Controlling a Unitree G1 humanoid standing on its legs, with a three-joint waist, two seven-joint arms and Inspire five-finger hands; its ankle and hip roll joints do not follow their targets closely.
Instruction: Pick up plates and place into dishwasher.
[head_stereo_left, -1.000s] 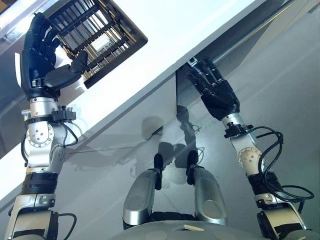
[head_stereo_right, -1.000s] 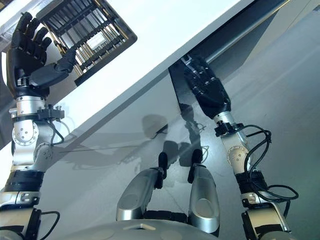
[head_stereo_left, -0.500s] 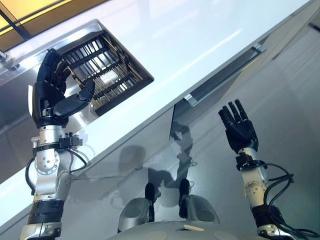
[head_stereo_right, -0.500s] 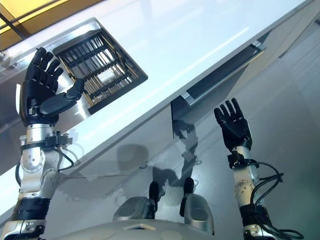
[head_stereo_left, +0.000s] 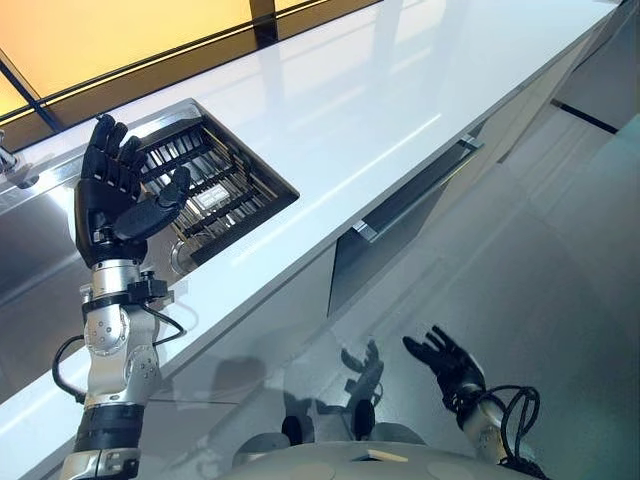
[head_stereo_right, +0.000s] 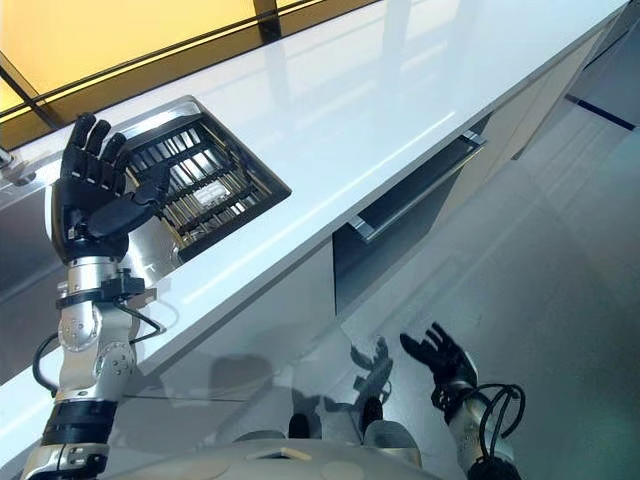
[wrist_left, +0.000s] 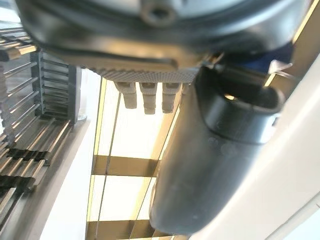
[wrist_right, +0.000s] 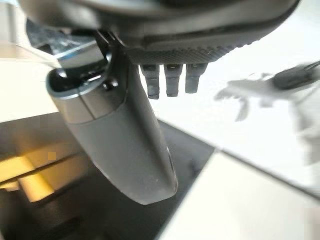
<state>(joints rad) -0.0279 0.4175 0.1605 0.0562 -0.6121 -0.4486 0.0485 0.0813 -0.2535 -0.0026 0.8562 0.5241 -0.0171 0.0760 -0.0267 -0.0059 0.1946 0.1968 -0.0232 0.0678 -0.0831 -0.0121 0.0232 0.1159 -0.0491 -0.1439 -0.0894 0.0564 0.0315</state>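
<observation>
My left hand (head_stereo_left: 110, 200) is raised and open, fingers spread, in front of a dark dish rack (head_stereo_left: 225, 185) set in the steel sink. It holds nothing; its thumb (wrist_left: 210, 165) stands free in the left wrist view. My right hand (head_stereo_left: 450, 365) hangs low above the grey floor, open and empty, well below the dishwasher door (head_stereo_left: 350, 275). That door is shut under the counter, with a long bar handle (head_stereo_left: 415, 195). I see no plate in any view.
A long white countertop (head_stereo_left: 380, 90) runs diagonally across the view. The steel sink basin (head_stereo_left: 30, 230) lies left of the rack, with a tap (head_stereo_left: 10, 165) at its far edge. A yellow-lit window strip runs behind the counter.
The camera has lifted, so the whole picture has shifted. My right hand has left the dishwasher door's edge and dropped towards the floor. My left hand stays raised by the rack.
</observation>
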